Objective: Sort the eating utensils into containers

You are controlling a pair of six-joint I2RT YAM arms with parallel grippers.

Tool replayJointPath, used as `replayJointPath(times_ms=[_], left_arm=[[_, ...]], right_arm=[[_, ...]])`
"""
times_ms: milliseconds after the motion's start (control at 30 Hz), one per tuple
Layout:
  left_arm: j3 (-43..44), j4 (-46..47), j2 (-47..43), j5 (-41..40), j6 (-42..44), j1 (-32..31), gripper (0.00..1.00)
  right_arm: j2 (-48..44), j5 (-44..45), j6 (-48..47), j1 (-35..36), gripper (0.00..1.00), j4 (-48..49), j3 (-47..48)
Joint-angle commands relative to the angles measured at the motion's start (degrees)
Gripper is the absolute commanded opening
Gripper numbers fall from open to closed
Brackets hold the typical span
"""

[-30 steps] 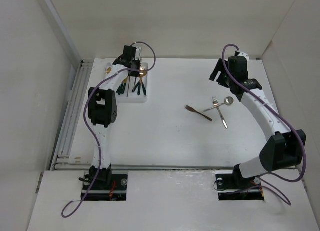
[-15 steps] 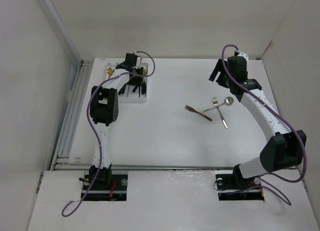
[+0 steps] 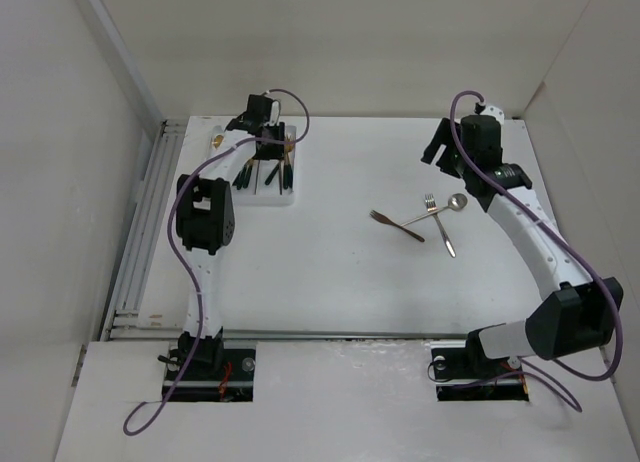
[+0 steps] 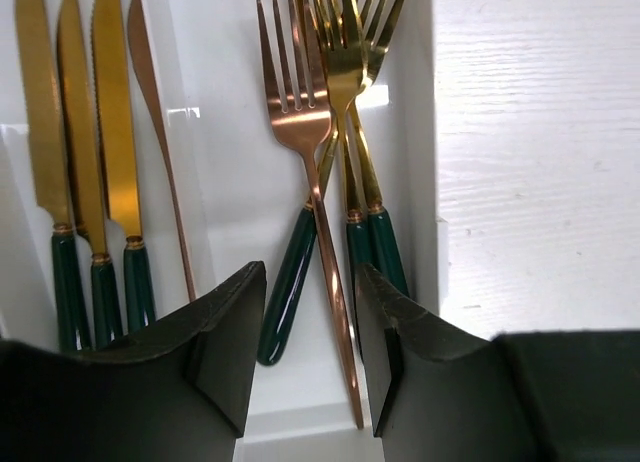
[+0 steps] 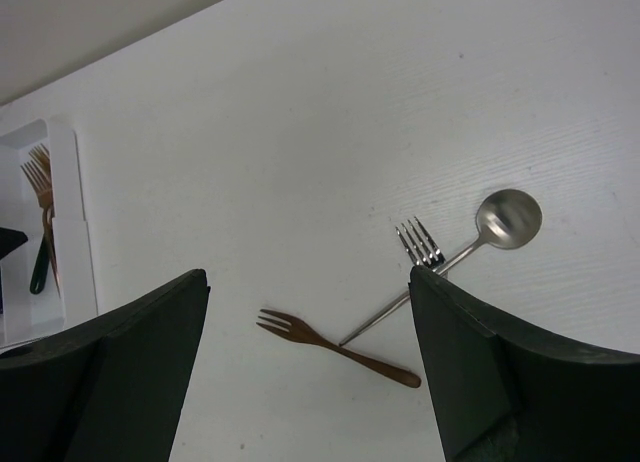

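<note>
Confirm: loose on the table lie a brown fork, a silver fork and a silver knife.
The knife is wrong: it is a silver spoon, its round bowl clear in the right wrist view. The brown fork and silver fork are right.

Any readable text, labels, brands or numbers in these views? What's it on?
No readable text in any view.
The forks and knives in the tray: no stamp or brand visible.
The loose spoon and the table: nothing visible.
</note>
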Motion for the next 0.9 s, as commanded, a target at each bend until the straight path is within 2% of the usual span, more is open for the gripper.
replayJointPath(times_ms=[0, 100, 200, 333, 400, 467, 500, 567, 667, 733, 767, 833, 867], left_arm=[[0.95, -1.10, -7.20, -0.25, -0.33, -0.42, 0.39], [0.42, -1.88, -6.59, -2.44, -0.33, -0.43, 0.39], [0.42, -3.21, -6.06, -2.37, -0.33, -0.43, 0.34], [-0.10, -2.59, -10.62, -1.04, 3.01, -3.14, 0.34], [-0.10, -2.59, -13.26, 0.71, 4.33, -6.92, 0.40], [-0.71, -4.34, -13.88, 4.72, 3.72, -11.38, 0.52], [-1.24, -6.09, -13.88, 6.84, 2.67, -12.98, 0.63], [-2.12, -7.68, -13.18, 12.02, 1.53, -16.14, 0.67], [-6.51, -6.64, -12.56, 12.06, 1.00, -22.47, 0.68], [-6.52, -6.64, -11.95, 11.44, 0.99, -24.33, 0.68], [-6.52, -6.64, -11.95, 11.44, 0.21, -24.33, 0.66], [-6.00, -6.11, -12.47, 7.94, -0.41, -24.33, 0.66], [-5.21, -6.11, -13.17, 4.87, -0.41, -23.81, 0.66]], right_arm=[[-2.94, 1.03, 0.33, 0.78, 0.87, 0.34, -0.85], [-3.57, 1.03, 0.86, 0.78, 0.87, 0.34, -1.37], [-4.70, 1.55, 0.86, 0.78, 0.87, -0.18, -1.90], [-6.90, 2.61, 0.86, 0.78, 0.87, -0.19, -3.22], [-6.91, 2.61, 0.86, 0.78, 0.87, -0.19, -4.71], [-6.91, 1.57, 1.38, 0.26, 0.87, -0.89, -4.71], [-6.91, 0.95, 2.52, 0.25, 0.87, -1.41, -5.41], [-7.43, -0.46, 3.75, -0.36, 0.87, -0.81, -6.73], [-7.96, -3.45, 5.08, -1.86, 0.87, -0.80, -8.41], [-7.96, -7.48, 1.76, -1.86, 0.80, -0.19, -10.59], [-6.83, -9.93, -2.79, -1.86, 0.78, 0.77, -11.65], [-4.29, -17.90, -7.73, -1.86, 0.69, 0.26, -12.54], [-0.44, -20.13, -13.50, -1.86, 0.65, -2.44, -12.54]])
